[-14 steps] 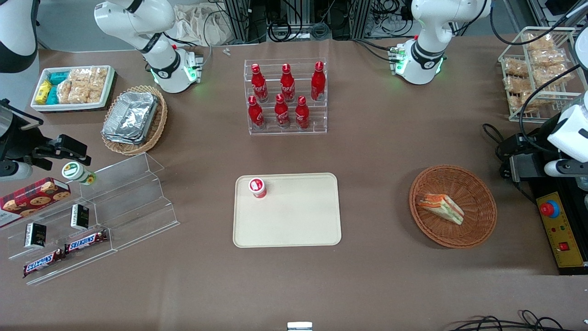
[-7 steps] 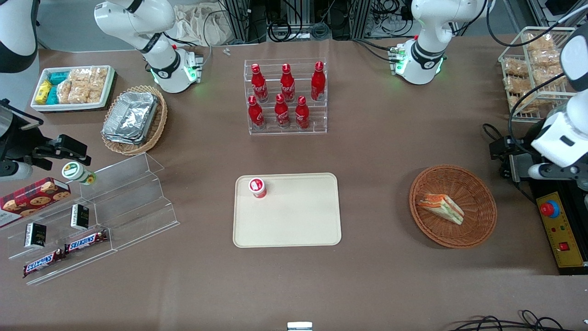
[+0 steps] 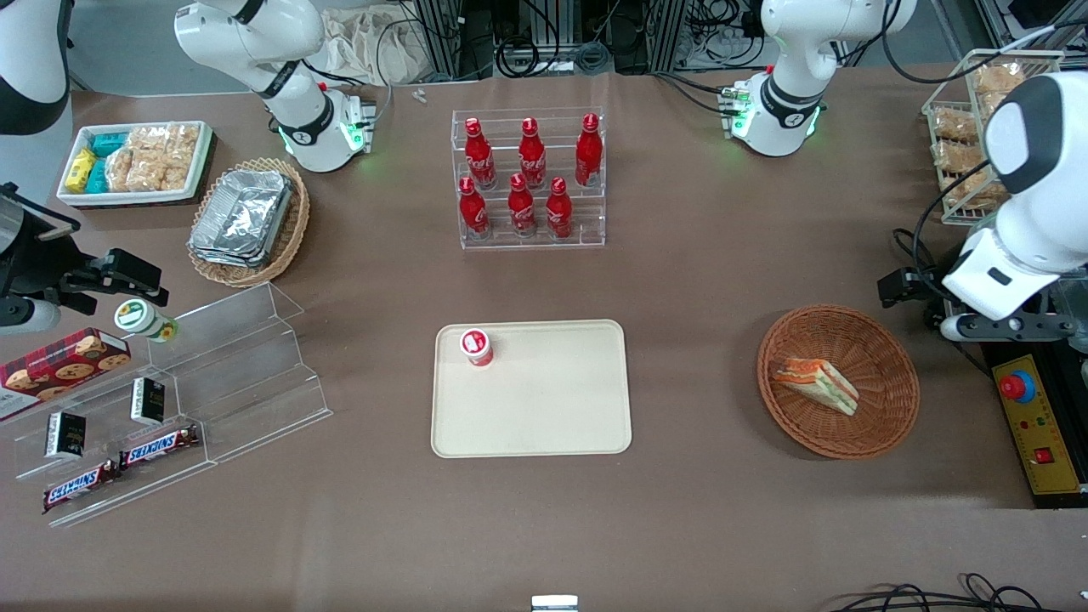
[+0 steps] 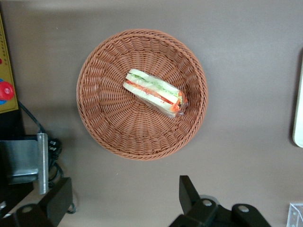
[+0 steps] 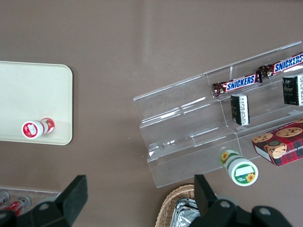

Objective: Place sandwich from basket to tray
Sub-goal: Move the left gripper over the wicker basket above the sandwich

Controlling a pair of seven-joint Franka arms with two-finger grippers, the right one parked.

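Front view shows the reddish-brown basket (image 3: pixel 838 382) sitting toward the working arm's end of the table, and it serves as the landmark for everything else. Inside it, on the woven floor, lies the sandwich (image 3: pixel 816 384), tipped on its side so the layered orange-red and green filling faces up; it rests off the basket's centre, toward the part of the rim nearest the tray, with bare wicker around it, which leaves room for fingers to come down on either side of the wedge. The left gripper (image 4: pixel 125 201) hangs above the table just outside the basket's rim, farther from the front camera than the sandwich, and touches nothing. Its two fingers (image 4: pixel 188 189) are spread wide apart with only bare tabletop between them, a sensible readiness for straddling the wedge across its bread faces. The tray (image 3: pixel 531 388) lies well apart from the basket, toward the parked arm's end, and most of its surface is bare; only a small red-and-white capped bottle (image 3: pixel 477 346) stands near one corner, so the likely set-down spot is the open area nearer the basket. By my judgement the approach is under way and no grasp has begun.
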